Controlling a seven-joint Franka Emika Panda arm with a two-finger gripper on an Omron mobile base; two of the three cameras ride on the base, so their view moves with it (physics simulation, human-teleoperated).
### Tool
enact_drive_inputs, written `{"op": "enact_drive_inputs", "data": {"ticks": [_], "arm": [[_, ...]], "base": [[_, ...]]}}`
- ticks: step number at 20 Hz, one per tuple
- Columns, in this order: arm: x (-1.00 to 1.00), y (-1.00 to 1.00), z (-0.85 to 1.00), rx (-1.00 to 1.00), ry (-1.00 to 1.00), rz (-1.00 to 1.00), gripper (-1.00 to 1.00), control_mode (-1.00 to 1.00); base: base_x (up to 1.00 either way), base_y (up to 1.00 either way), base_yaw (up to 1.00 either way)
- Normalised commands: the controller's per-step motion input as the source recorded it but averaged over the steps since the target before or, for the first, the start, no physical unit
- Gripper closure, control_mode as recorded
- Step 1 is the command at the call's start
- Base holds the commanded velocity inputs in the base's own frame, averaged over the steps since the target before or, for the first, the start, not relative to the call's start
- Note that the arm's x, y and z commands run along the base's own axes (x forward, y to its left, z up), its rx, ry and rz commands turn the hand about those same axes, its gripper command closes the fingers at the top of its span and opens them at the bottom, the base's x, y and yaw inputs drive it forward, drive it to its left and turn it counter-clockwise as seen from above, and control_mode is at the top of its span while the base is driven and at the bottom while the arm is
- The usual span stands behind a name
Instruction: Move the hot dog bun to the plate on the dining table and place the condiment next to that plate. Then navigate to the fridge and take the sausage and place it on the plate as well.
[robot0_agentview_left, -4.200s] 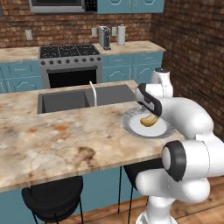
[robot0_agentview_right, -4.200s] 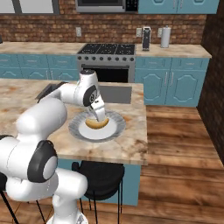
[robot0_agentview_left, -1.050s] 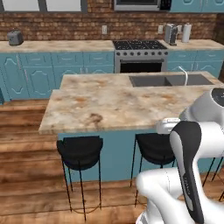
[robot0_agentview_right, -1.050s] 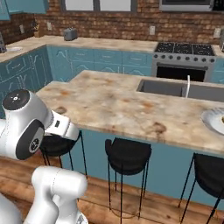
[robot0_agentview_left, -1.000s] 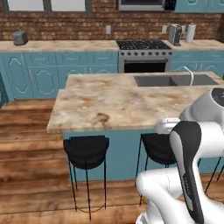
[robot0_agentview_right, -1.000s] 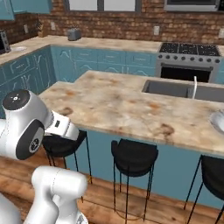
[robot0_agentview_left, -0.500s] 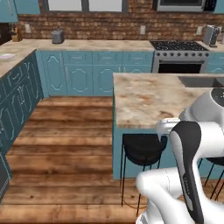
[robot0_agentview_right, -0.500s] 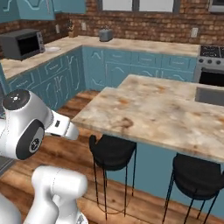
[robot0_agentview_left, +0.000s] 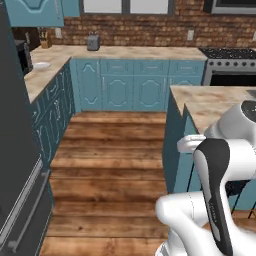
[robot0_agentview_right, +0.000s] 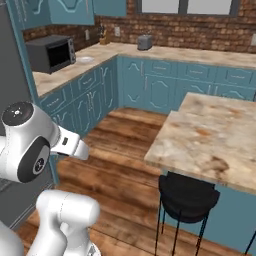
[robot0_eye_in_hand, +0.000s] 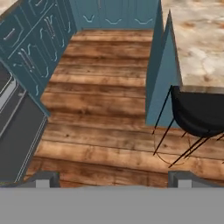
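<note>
Swung hard left since a sec ago: base has turned off the dining table (robot0_agentview_right: 210, 135), so whole scene shifts w/ the cameras, not the things. Stove and sink that sat ahead earlier are gone from the right base view; the corner wall counter (robot0_agentview_right: 75, 67) w/ microwave (robot0_agentview_right: 50, 52) and toaster (robot0_agentview_right: 145, 41) is now in front. Fridge (robot0_agentview_left: 17, 150) has come in as a tall dark-grey slab at far left of left base view, doors shut by the look of it.

Claw (robot0_eye_in_hand: 113, 177): fingers spread wide, nothing between them, aimed down at wood floor (robot0_eye_in_hand: 100, 105). Rel. to claw: fridge edge is off to its left and low, table corner and a black stool (robot0_eye_in_hand: 199, 116) off to its right, blue cabinets ahead-left.

Bun, plate, condiment: none in shot now, so can't confirm where they lie. Sausage can't be seen either; presumably behind the closed fridge door.

Meaning, as I read it: the table part looks finished w/ and the rig is on the nav leg to the fridge. Not squared up yet, fridge sits well to the side. Likely needs more turn/drive, then door open before any grab. Risk: arm clipping the door or cabinet run while base pivots.
</note>
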Motion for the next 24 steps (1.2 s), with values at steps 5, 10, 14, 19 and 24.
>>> {"op": "enact_drive_inputs", "data": {"ticks": [5,10,14,19,24], "arm": [[0.00,0.00,0.00,0.00,0.00,0.00,-1.00,1.00],[0.00,0.00,0.00,0.00,0.00,0.00,-1.00,1.00],[0.00,0.00,0.00,0.00,0.00,0.00,-1.00,1.00],[0.00,0.00,0.00,0.00,0.00,0.00,-1.00,1.00],[0.00,0.00,0.00,0.00,0.00,0.00,-1.00,1.00]], "base": [[0.93,0.98,-0.19],[1.00,0.68,-0.21],[1.00,0.14,-0.10],[1.00,-0.20,0.00],[1.00,-0.21,0.02]]}}
